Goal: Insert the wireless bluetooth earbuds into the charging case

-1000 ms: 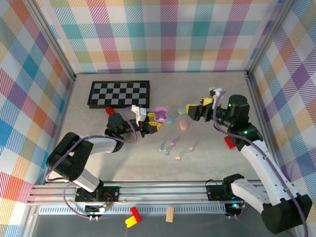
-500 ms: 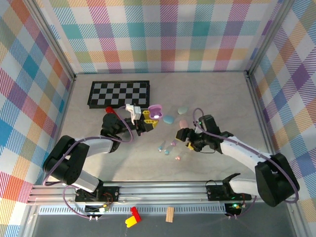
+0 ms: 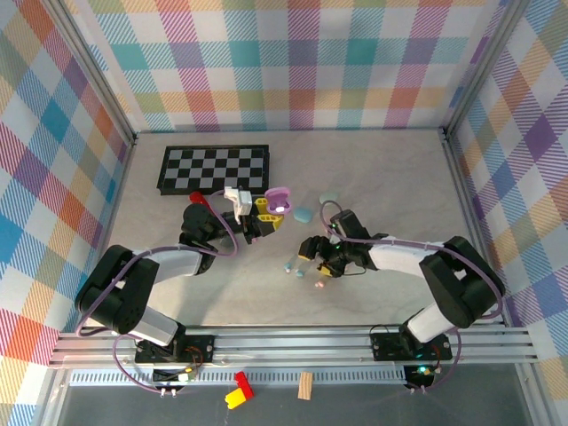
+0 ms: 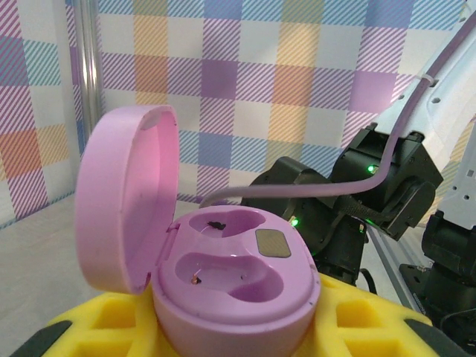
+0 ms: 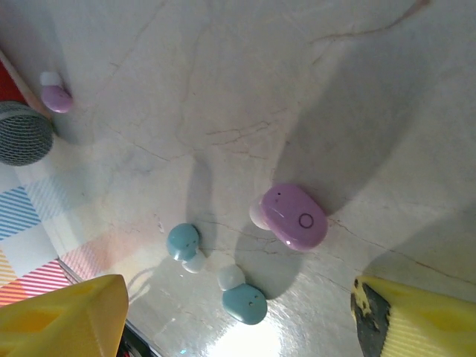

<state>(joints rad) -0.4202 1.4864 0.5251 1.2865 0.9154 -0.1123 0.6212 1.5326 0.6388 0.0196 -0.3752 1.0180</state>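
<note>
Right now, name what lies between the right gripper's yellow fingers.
Right wrist view: one teal earbud lies between them; another teal earbud and a purple earbud sit beyond.

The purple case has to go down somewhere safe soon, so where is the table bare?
Bare: the far right corner of the table, between the back wall and the right arm, and the near strip between the earbuds and the front rail. Crowded: the centre, where earbuds and the blue case lie beside the right gripper.

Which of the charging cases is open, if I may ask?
The purple case in the left claw: its lid stands up over two empty wells; the blue case and mint case lie closed.
</note>
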